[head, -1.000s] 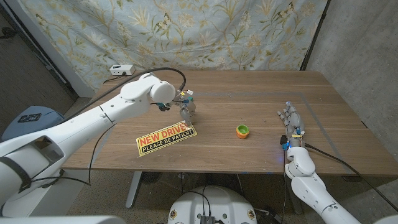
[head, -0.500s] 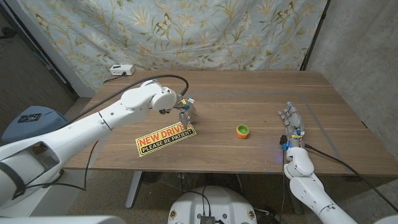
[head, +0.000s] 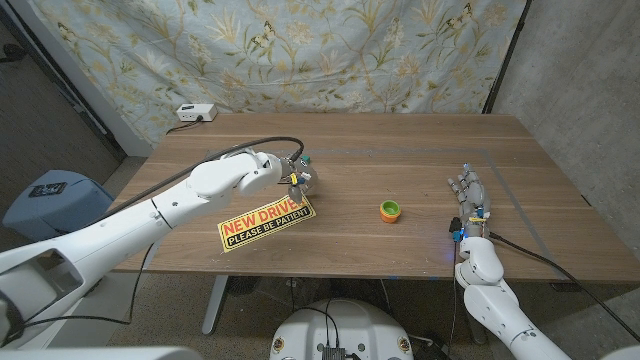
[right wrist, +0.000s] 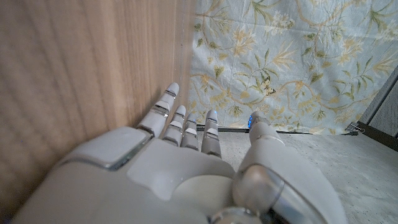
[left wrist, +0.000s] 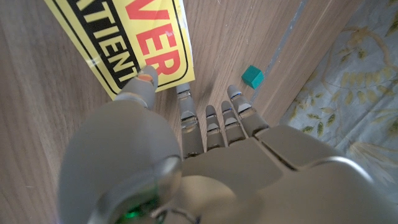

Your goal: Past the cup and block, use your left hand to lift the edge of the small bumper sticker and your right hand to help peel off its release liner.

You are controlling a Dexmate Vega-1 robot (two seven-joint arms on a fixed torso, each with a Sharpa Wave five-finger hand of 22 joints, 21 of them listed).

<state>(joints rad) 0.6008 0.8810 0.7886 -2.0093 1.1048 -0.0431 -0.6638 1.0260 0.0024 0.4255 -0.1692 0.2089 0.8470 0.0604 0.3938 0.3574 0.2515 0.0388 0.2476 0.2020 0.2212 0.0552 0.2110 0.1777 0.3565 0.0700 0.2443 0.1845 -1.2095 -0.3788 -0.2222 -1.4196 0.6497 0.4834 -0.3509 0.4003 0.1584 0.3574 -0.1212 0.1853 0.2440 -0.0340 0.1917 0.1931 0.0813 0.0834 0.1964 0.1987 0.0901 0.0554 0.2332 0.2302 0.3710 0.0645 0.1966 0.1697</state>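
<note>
The flat yellow paper bumper sticker (head: 266,222) looks thin and floppy; its nearest corner suits the empty, spread left hand (head: 298,180) hovering there, while the right hand (head: 470,195) waits apart, fingers open.

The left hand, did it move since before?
Yes. The left hand turned nearly in place at the sticker, which stayed put.

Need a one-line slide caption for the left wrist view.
Left hand over the yellow sticker's end, thumb on its edge; teal block beyond on the table.
</note>
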